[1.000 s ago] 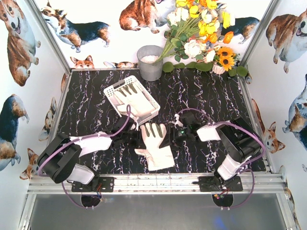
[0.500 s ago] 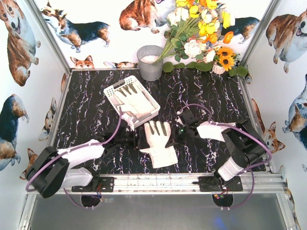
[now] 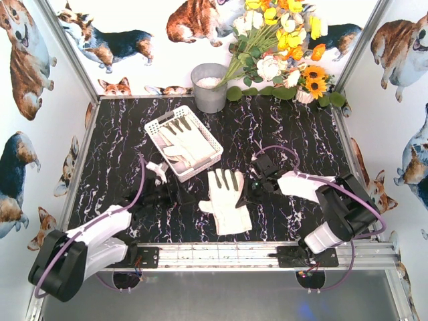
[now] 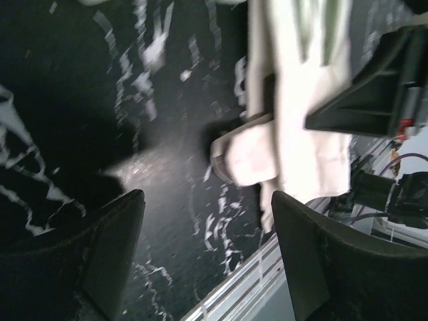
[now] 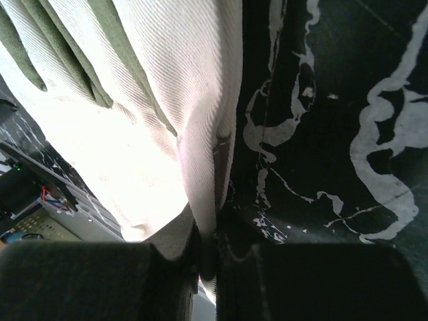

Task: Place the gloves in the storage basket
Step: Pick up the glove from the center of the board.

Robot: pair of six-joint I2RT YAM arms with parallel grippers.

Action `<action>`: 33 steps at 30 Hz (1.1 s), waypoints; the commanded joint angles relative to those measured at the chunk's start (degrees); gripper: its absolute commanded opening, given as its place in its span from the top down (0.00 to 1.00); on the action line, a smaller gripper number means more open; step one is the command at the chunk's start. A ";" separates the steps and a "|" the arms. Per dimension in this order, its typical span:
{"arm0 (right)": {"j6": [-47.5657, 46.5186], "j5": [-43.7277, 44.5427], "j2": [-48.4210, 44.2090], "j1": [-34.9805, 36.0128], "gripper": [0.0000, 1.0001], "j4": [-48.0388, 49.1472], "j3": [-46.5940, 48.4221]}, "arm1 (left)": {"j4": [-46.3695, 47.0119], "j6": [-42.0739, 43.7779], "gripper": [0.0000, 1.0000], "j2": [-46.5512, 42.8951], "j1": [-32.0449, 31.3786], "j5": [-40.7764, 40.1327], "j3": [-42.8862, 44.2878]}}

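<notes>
The left hand (image 4: 207, 200) hovers low over the black marbled table (image 3: 120, 154), left of the loose glove (image 3: 226, 204). Its two fingers stand wide apart with only bare table between them, and nothing is gripped. The glove lies flat near the middle of the table, just near and right of the storage basket (image 3: 164, 118). Its dark-patched fingers point to the far side and its cream cuff to the near edge. The right hand (image 5: 207, 251) reaches in from the right and is pinched tight on the glove's right edge. In the right wrist view a fold of the cream fabric is squeezed between its fingers.

The storage basket sits slantwise at the centre left of the table, and other gloves (image 3: 184, 142) already lie inside it. At the far edge a grey bucket (image 3: 209, 87) stands beside a bunch of flowers (image 3: 277, 47), well apart from both hands.
</notes>
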 commanded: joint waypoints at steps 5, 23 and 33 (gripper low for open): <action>0.55 4.65 -2.98 -0.09 1.00 -2.12 -0.91 | 2.00 1.15 0.28 5.31 2.88 5.78 -4.51; 2.70 1.95 -2.96 1.16 1.00 2.21 -1.41 | 26.70 -6.59 0.29 19.40 0.11 6.57 -10.17; 2.94 1.27 -0.91 2.59 1.00 5.09 0.34 | 32.44 -7.33 0.32 25.14 -2.60 6.26 -9.44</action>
